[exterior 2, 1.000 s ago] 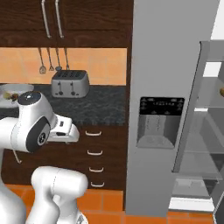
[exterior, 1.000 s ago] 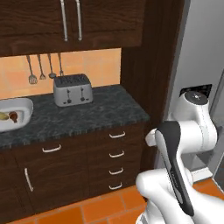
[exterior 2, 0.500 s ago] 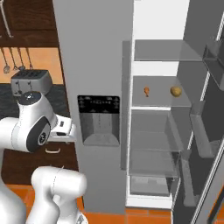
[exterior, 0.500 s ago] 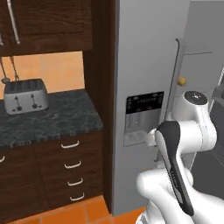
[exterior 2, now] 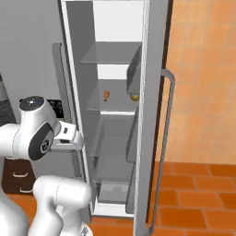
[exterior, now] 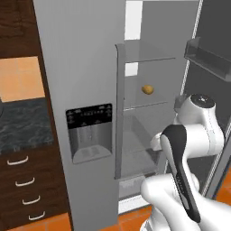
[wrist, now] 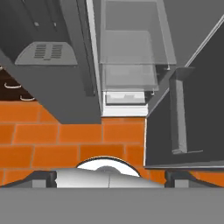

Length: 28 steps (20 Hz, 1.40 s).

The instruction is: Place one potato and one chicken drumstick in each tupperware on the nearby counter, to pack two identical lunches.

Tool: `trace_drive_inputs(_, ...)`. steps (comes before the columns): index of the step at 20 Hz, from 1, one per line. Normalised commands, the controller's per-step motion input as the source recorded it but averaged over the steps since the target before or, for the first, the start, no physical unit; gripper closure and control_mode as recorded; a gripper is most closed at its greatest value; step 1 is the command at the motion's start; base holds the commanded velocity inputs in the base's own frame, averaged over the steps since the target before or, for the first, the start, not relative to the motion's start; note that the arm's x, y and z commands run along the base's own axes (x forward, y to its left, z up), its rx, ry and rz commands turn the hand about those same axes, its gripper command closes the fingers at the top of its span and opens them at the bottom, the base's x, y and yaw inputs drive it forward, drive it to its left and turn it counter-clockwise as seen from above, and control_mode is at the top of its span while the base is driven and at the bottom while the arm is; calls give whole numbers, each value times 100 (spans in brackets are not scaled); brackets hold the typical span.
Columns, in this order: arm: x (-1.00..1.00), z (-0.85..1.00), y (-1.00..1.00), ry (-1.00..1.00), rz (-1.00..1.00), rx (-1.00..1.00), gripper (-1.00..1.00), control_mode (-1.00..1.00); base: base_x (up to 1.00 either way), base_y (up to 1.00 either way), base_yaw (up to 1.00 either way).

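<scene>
Inside the open fridge [exterior 2: 115, 138], one potato [exterior: 147, 89] is sitting on a glass shelf [exterior: 149, 101] about halfway up, and from the right base view it is lying at the shelf's right end, partly behind a door bin, with a drumstick [exterior 2: 106, 95] sitting a little apart to its left on the same shelf. Below them, further clear shelves and a drawer are showing. The fridge door [exterior 2: 154, 115] is standing wide open on the right, its long handle [exterior 2: 167, 138] facing the tiled orange wall. Left of the open compartment, the closed grey door is carrying a dispenser panel [exterior: 89, 133]. Beyond that, a strip of dark counter [exterior: 20, 128] is showing above brown drawers [exterior: 22, 194] with silver handles. The arm [exterior: 189, 140] is standing in front of the fridge, its hand pointing down toward the orange floor tiles [wrist: 65, 144] by the fridge's foot. The gripper's fingers are standing wide apart, holding nothing.
</scene>
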Motion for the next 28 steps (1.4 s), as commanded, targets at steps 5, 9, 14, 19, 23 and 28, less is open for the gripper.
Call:
trace_drive_inputs(5, 0, 0, 0, 0, 0, 0, -100, 100, 51, -57, 6)
trace_drive_inputs(9, 0, 0, 0, 0, 0, 0, -100, 100, 75, 3, 11)
trace_drive_inputs(14, 0, 0, 0, 0, 0, 0, -100, 100, 32, 35, 3)
trace_drive_inputs(19, 0, 0, 0, 0, 0, 0, -100, 100, -28, 7, -1)
trace_drive_inputs(23, 0, 0, 0, 0, 0, 0, -100, 100, 54, -36, 0)
trace_drive_inputs(28, 31, -3, 0, 0, -1, 0, -100, -100, 29, -6, 0)
